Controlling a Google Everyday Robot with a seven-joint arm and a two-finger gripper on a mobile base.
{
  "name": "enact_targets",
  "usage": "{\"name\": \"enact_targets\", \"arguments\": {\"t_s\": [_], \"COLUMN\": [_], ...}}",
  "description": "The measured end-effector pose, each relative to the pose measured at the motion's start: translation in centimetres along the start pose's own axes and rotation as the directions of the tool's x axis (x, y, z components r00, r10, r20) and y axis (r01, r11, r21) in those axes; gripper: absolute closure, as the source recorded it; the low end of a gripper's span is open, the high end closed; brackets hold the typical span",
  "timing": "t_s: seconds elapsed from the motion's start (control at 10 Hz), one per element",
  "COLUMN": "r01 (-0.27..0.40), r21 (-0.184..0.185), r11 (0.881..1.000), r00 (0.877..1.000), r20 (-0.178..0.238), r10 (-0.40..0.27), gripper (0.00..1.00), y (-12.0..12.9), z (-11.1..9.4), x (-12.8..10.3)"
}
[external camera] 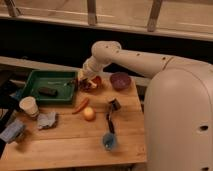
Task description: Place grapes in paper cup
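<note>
just beside green tray [56, 81], end effector [84, 81] at grapes [92, 84], grip unclear, paper cup [28, 105] upright, well apart

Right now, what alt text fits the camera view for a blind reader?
A white robot arm reaches over a wooden table, its gripper at the grapes beside a green tray. The paper cup stands apart, at the tray's opposite end.

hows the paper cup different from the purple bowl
The paper cup is white; the purple bowl is dark purple. The paper cup is taller than wide; the purple bowl is wide and low. The paper cup stands at the left of the table, by the green tray; the purple bowl sits back right. Both stand upright. The gripper is between them, at the grapes.
</note>
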Motion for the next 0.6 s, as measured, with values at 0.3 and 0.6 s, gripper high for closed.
{"name": "enact_targets", "arguments": {"t_s": [0.3, 0.6], "r01": [0.107, 0.105], "r21": [-0.117, -0.113], "r11": [0.987, 0.988], "r00": [0.994, 0.994], "r20": [-0.023, -0.024], "r10": [-0.11, -0.109], "gripper": [1.0, 1.0], "y": [6.8, 6.5], "z": [2.5, 2.5], "x": [-0.9, -0.9]}}
